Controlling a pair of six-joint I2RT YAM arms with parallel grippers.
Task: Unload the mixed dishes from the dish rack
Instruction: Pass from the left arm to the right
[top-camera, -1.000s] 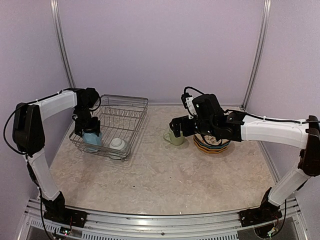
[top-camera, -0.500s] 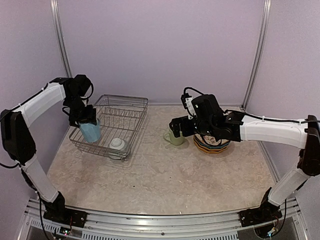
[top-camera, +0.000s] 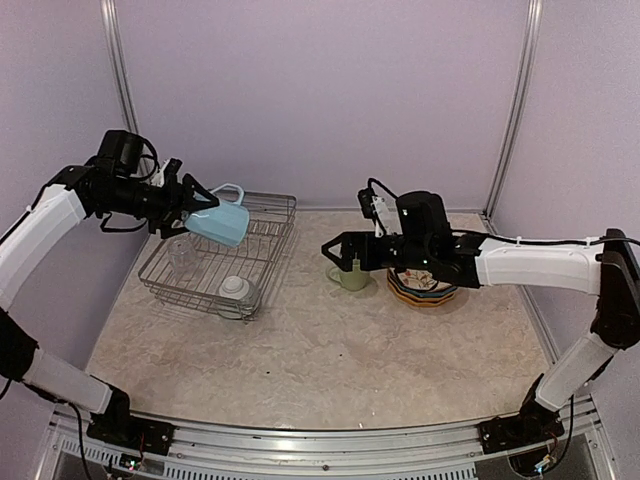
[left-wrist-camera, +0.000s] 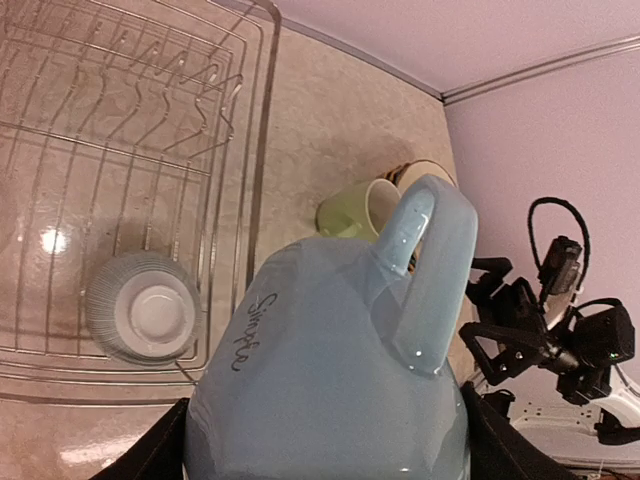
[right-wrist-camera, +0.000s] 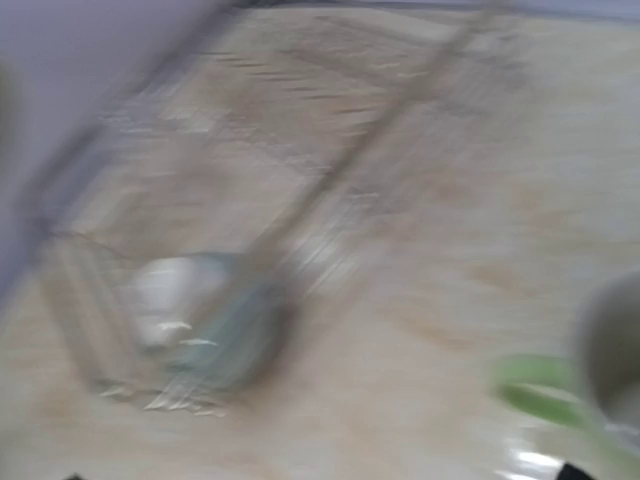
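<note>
- The blue cup (top-camera: 222, 222) is held in the air above the rack's (top-camera: 262, 212) left side, tipped on its side, handle uppermost.
- The left gripper (top-camera: 191, 209) is clamped on the cup's sides. In the left wrist view the cup (left-wrist-camera: 330, 400) fills the lower frame between the fingers.
- Inside the rack, at its near edge, a white cup (top-camera: 236, 288) is seen upside down.
- A glass (top-camera: 181, 257) is seen in the rack's left part, below the raised cup.
- A green mug (top-camera: 351, 277) is set on the table (top-camera: 330, 360) just right of the rack.
- The right gripper (top-camera: 336, 252) is held just above the mug, jaws spread wide and empty.
- Farther right of the rack, a stack of plates (top-camera: 440, 295) is partly covered by the right arm.
- The right wrist view is badly blurred; only the rack's wires (right-wrist-camera: 330, 190), the white cup (right-wrist-camera: 170, 290) and the mug (right-wrist-camera: 545, 390) can be made out.
</note>
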